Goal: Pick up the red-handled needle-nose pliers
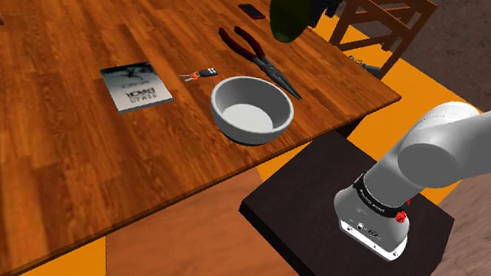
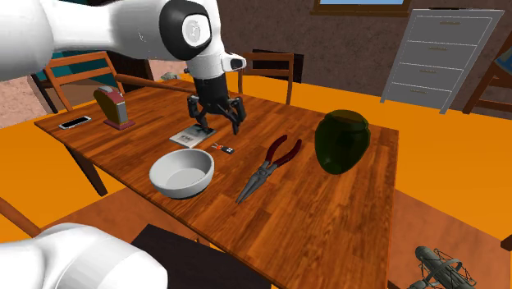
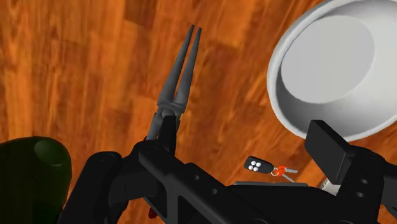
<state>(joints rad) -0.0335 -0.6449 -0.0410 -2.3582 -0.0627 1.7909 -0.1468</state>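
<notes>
Fingers (image 3: 327,145) of the black gripper (image 2: 218,128) stood wide apart, holding nothing, above the wooden table (image 2: 345,213). Red-handled pliers (image 2: 269,164) lay flat on the boards between the white bowl (image 2: 181,172) and the dark green jar (image 2: 341,141), their grey nose tapering away from the handles. Rigid and probably heaviest near the pivot, they would best be clasped across both handles just behind the joint; the slim nose offered little purchase.

home dining room, long wooden table (image 2: 328,209), wooden chairs (image 2: 267,57) around it, pale chest of drawers (image 2: 443,61)
</notes>
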